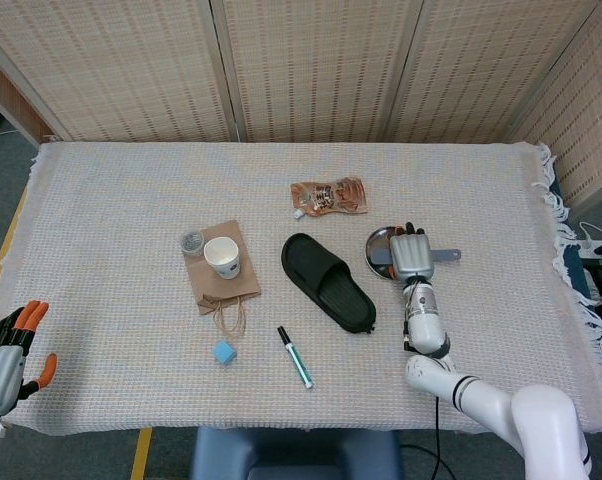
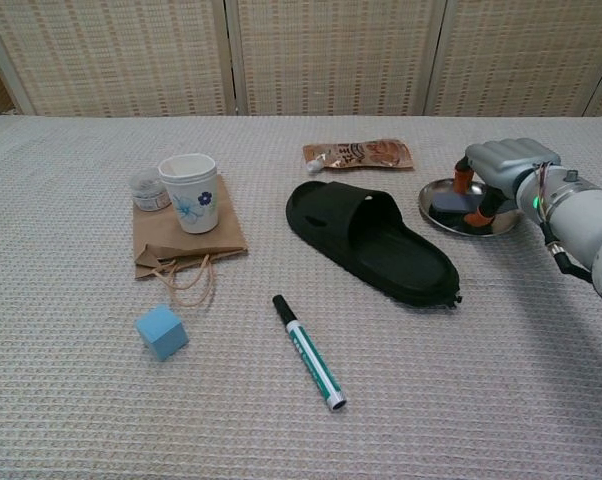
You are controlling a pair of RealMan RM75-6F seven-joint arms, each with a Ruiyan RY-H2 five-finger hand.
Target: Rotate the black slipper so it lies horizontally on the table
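The black slipper [image 1: 328, 282] lies flat on the cloth in the middle of the table, running diagonally from upper left to lower right; the chest view shows it too [image 2: 371, 240]. My right hand [image 1: 409, 254] hovers just right of it, over a round metal dish [image 1: 381, 250], fingers bent downward and apart, holding nothing. In the chest view the right hand [image 2: 496, 167] is a short gap from the slipper's heel end. My left hand [image 1: 6, 345] hangs off the table's near left corner, fingers spread, empty.
A snack pouch [image 1: 328, 196] lies behind the slipper. Left of it stand a paper cup [image 1: 222, 257] and a small jar [image 1: 192, 241] on a brown paper bag [image 1: 221, 290]. A blue cube [image 1: 223, 352] and a marker [image 1: 294, 357] lie nearer the front edge.
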